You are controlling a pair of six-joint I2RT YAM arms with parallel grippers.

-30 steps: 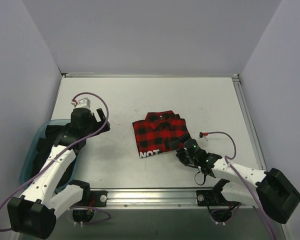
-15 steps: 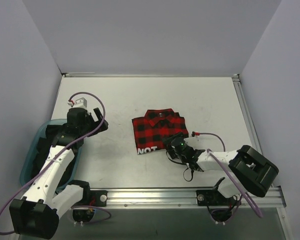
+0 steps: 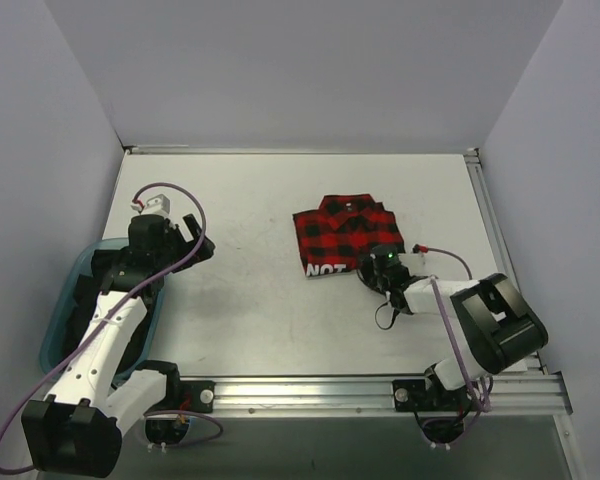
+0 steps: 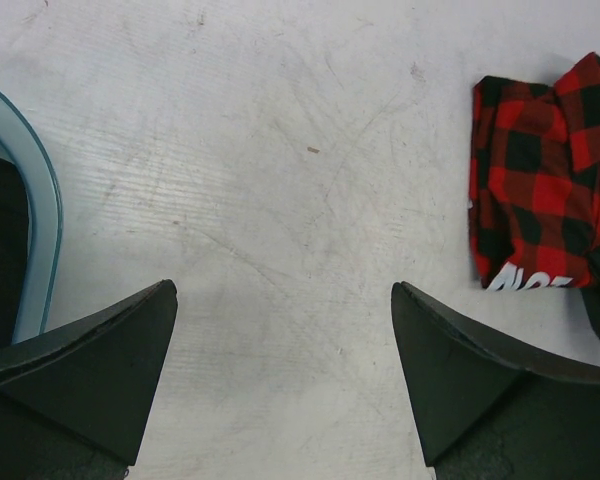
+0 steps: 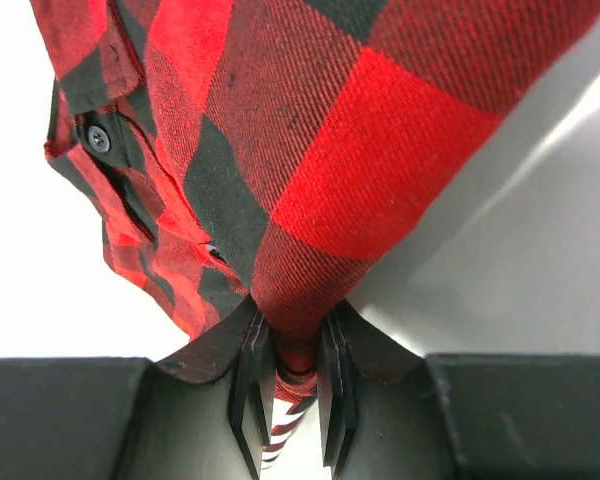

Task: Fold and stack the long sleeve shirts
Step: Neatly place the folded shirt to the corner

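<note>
The flannel shirt (image 3: 345, 232) is a red-and-black buffalo check, with white block lettering (image 3: 325, 268) along its seven o'clock edge and small dark buttons (image 5: 99, 138). The table (image 3: 250, 300) is off-white, scuffed with faint grey streaks. At eight o'clock in the top view is a pale teal bin (image 3: 52, 325) with black contents. The left arm (image 3: 100, 340) and right arm (image 3: 422, 296) are white with black joints and purple cables (image 3: 166, 184). The left gripper (image 4: 280, 295) and right gripper (image 5: 290, 345) are black.
</note>
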